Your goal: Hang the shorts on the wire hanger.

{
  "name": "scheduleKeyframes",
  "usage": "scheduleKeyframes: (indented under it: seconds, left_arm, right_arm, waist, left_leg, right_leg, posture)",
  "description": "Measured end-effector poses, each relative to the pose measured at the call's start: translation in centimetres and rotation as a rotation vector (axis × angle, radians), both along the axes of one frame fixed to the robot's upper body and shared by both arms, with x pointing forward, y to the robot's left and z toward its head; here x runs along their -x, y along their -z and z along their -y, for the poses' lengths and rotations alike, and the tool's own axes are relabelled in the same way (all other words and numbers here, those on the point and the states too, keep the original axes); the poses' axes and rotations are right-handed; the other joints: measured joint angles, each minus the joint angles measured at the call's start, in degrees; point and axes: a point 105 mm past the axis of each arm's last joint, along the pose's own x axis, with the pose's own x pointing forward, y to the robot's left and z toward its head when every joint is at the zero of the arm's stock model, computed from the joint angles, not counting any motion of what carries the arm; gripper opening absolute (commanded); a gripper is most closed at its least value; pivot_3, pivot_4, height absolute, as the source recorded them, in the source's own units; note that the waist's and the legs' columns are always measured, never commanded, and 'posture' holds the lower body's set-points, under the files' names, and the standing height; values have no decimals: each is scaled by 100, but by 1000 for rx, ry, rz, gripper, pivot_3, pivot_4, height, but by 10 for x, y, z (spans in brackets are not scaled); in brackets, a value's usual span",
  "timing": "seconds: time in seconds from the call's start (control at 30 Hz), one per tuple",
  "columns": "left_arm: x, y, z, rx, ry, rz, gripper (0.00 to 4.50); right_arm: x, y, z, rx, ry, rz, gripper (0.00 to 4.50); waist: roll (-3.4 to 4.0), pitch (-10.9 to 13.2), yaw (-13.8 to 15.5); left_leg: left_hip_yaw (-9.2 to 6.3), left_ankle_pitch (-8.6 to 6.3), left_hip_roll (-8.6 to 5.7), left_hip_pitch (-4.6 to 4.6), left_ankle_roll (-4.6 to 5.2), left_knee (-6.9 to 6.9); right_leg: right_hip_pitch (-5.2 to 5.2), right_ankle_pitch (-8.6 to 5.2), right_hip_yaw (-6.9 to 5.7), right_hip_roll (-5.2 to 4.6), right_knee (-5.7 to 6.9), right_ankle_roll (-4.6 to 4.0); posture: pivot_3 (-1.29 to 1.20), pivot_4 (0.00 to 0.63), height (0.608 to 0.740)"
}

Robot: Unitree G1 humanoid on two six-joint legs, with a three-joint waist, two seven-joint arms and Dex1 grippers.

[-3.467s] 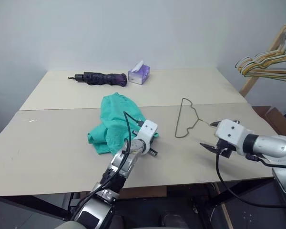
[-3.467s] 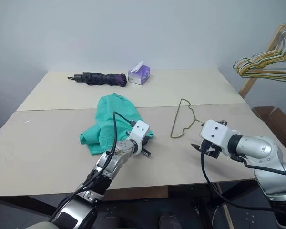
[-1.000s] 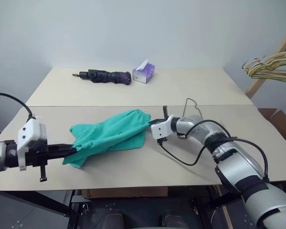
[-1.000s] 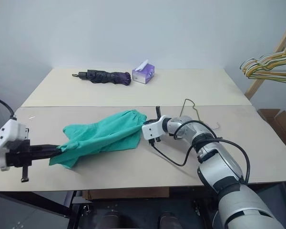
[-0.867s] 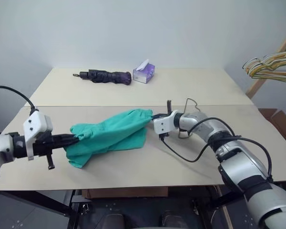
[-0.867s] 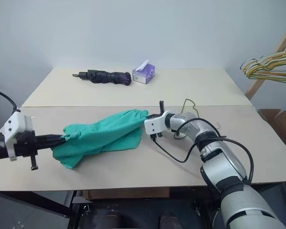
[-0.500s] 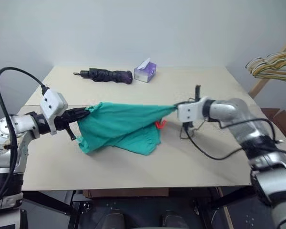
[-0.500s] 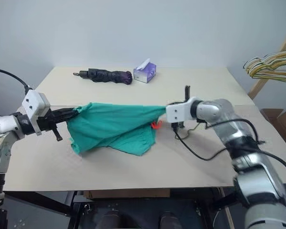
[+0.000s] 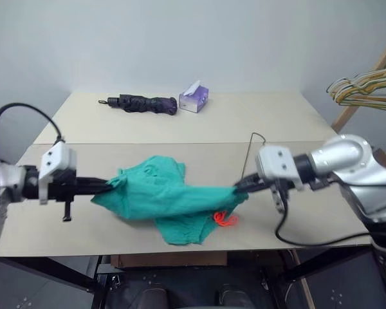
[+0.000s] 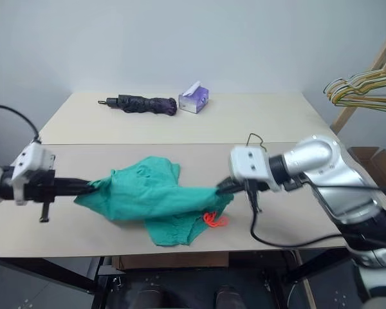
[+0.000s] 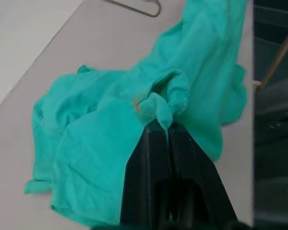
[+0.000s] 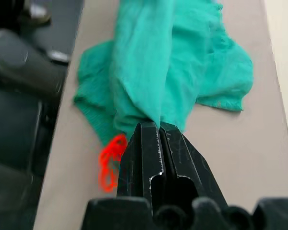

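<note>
The left gripper was pressed tight on a bunched edge of the shorts, over the left part of the table. The right gripper pinched the opposite end of the same garment above the front edge, right of centre. Between the two, the teal fabric hung in a slack band, its long axis running roughly parallel to the table's front edge, from the left pinch to the right one. The middle sagged and a fold drooped toward the front edge, with the orange tag dangling just beside the right gripper. From the wrist views each pinch seemed to take only a small gather of cloth, not a wide bite.

The wire hanger lay flat on the table behind the right gripper, its hook toward the right and its long side pointing back toward the front edge; much of it was hidden by the right wrist.

The risk, as I judged it, lay in those thin grips: more pull between the arms could slip the cloth out of one gripper, and the shorts would then drop onto the table. The drooping fold could also drag across the hanger and shove it askew. A folded umbrella and a tissue box sat near the far edge, well apart from all this.
</note>
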Motion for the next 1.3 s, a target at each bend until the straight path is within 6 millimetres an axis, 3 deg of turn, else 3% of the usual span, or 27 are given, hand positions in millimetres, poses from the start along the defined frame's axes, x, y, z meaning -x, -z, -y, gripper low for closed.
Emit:
scheduleKeyframes:
  seconds: [0.13,0.2,0.27,0.3,0.4,0.43,0.5,0.57,0.63,0.73,0.83,0.9,0.97,1.03,1.1,1.17,1.23,1.3]
  left_arm:
    - [-86,-31,17,98,-323,267,0]
    - [-122,-70,12,168,-530,452,0]
    - [-134,-117,9,322,-648,605,0]
    - [-132,-164,17,528,-669,714,0]
    - [-102,-235,15,854,-590,844,0]
    - [-90,-249,13,922,-544,869,0]
    - [-71,-259,7,962,-456,874,0]
    - [-57,-255,5,937,-378,864,0]
    - [-53,-245,5,910,-340,835,0]
    - [-46,-226,-3,818,-318,795,0]
    - [-34,-200,-12,663,-261,705,0]
    - [-20,-141,-16,435,-172,520,0]
    - [-12,-69,-17,273,-120,271,0]
    - [3,-5,-17,118,-77,56,0]
    - [23,34,-19,-45,-24,-72,0]
    - [43,64,-27,-212,34,-183,0]
    - [54,79,-29,-291,78,-228,0]
    - [56,83,-29,-324,91,-217,0]
  right_arm:
    - [-85,-14,0,-20,409,137,68]
    - [-125,-36,15,-2,622,355,68]
    - [-148,-66,27,-29,771,568,68]
    - [-157,-103,23,-110,845,754,68]
    - [-143,-181,22,-285,902,1126,68]
    - [-131,-208,23,-362,907,1243,68]
    - [-108,-240,28,-467,889,1396,68]
    - [-96,-245,31,-463,852,1459,68]
    - [-99,-230,31,-411,828,1439,68]
    - [-108,-174,26,-197,704,1348,68]
    - [-104,-105,16,25,495,1206,68]
    - [-92,-40,14,187,306,1051,68]
    - [-77,28,17,294,190,847,68]
    - [-58,79,12,347,85,688,68]
    - [-42,102,8,369,6,609,68]
    - [-27,110,2,372,-66,557,68]
    - [-12,111,-4,366,-142,510,68]
    - [-1,111,-4,384,-197,480,68]
  waist:
    - [-9,-5,117]
    - [-21,-12,172]
    - [-26,-13,194]
    - [-27,-13,197]
    - [-27,-14,174]
    - [-27,-15,164]
    - [-27,-15,116]
    - [-26,-15,52]
    - [-26,-15,2]
    - [-23,-12,-75]
    - [-21,-13,-154]
    - [-3,-28,-230]
    - [-5,-25,-233]
    - [-10,-19,-233]
    - [-17,-15,-239]
    - [-18,-15,-220]
    - [-17,-14,-128]
    - [-19,-15,-40]
  left_leg:
    - [-6,3,-3,-28,-3,9]
    - [-5,5,-8,-94,-7,20]
    - [-6,24,-10,-176,-41,25]
    - [-5,61,-12,-247,-103,33]
    - [-1,69,-21,-281,-122,-3]
    - [0,69,-21,-274,-122,-10]
    - [-1,68,-20,-273,-121,-27]
    - [-2,67,-20,-265,-118,-18]
    - [-3,37,-20,-220,-65,-5]
    - [-2,29,-19,-108,-50,5]
    - [-3,17,-13,15,-33,-18]
    - [2,15,-14,32,-31,-29]
    - [2,14,-11,32,-29,-25]
    - [0,14,-8,-15,-28,-7]
    - [1,14,-7,-20,-28,-5]
    - [1,11,-6,-18,-24,-6]
    - [1,11,-5,-14,-23,-5]
    - [2,11,-4,-7,-23,-5]
  right_leg:
    - [-21,11,0,3,5,-1]
    - [-86,17,4,-2,5,3]
    - [-171,23,5,-10,42,6]
    - [-244,24,7,-15,50,8]
    - [-298,25,13,-24,46,8]
    - [-297,24,12,-24,46,8]
    - [-295,24,11,-21,39,9]
    - [-272,23,11,-21,34,10]
    - [-207,26,11,-18,17,16]
    - [-104,31,11,-14,5,16]
    - [10,15,12,-7,-6,18]
    - [22,6,17,-11,-1,12]
    - [19,2,15,-8,9,6]
    - [-27,7,16,-4,22,-1]
    - [-31,6,18,-3,20,-1]
    - [-29,5,18,-3,16,0]
    - [-25,4,15,-3,16,1]
    - [-17,2,10,-4,13,3]
  posture:
    - [127,0,740]
    - [126,0,740]
    - [128,0,740]
    - [124,0,740]
    - [122,0,740]
    - [119,0,740]
    - [120,0,740]
    - [120,0,740]
    - [127,0,740]
    - [135,0,740]
    - [143,0,740]
    - [148,0,740]
    - [151,0,740]
    - [156,0,740]
    - [157,0,740]
    - [157,0,740]
    - [157,0,740]
    - [158,0,740]
